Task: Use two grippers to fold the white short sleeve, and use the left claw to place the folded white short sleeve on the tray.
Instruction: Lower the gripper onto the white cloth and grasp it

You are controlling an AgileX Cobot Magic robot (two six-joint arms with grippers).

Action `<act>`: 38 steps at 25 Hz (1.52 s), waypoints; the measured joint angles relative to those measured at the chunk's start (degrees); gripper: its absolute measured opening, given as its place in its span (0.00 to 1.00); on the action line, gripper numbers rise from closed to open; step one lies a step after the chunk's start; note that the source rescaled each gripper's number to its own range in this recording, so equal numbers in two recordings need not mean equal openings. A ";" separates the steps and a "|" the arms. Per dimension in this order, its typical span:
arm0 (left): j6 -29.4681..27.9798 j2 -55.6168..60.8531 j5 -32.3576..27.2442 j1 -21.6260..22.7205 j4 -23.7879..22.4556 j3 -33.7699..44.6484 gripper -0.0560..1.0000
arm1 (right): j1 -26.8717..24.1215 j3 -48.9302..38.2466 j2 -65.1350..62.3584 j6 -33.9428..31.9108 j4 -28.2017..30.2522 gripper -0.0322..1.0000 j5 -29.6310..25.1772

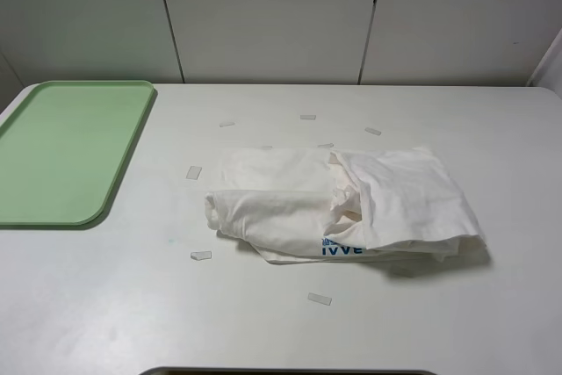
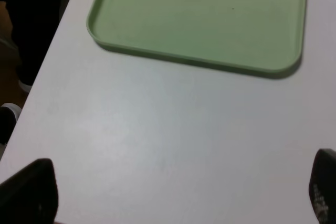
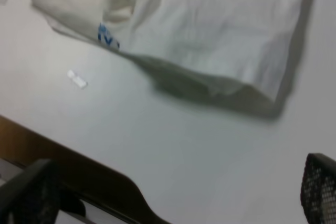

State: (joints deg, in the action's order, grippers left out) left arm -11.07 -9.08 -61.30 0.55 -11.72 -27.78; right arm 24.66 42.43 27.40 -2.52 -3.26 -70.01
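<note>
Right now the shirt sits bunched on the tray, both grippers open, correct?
No. The exterior high view shows the shirt bunched on the table, right of the tray, not on it. The left gripper and right gripper are open.

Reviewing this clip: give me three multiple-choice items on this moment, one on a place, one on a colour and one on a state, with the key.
1. Where does the white short sleeve lie relative to the tray?
A) on it
B) on the table, to its right in the high view
C) under it

2. What colour is the print on the white short sleeve?
A) red
B) blue
C) black

3. How does the left gripper stand?
A) open and empty
B) shut on cloth
C) shut on the tray's rim

Key: 1 B, the tray is bare. 2 B, blue letters at the near edge. 3 A, its fingers stand far apart over bare table.
</note>
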 joint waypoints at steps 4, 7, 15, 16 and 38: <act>0.00 0.00 0.00 0.00 0.00 0.00 0.95 | -0.09 -4.72 -4.44 0.00 0.00 1.00 -0.07; 0.00 0.00 0.00 0.00 0.00 0.00 0.95 | -4.44 -9.45 -11.19 0.06 0.04 1.00 -0.07; 0.00 0.00 0.00 0.00 0.00 0.00 0.95 | -15.17 -11.29 -21.67 3.00 0.22 1.00 3.27; 0.00 0.00 0.00 0.00 0.00 0.00 0.95 | -16.90 -11.36 -23.41 3.70 0.22 1.00 3.92; 0.00 0.00 0.00 0.00 -0.17 0.00 0.95 | -21.96 -14.10 -27.74 4.09 1.73 1.00 10.85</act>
State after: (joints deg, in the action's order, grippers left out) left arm -11.07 -9.08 -61.30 0.55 -11.89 -27.78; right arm 2.69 28.33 -0.34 1.58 -1.53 -59.16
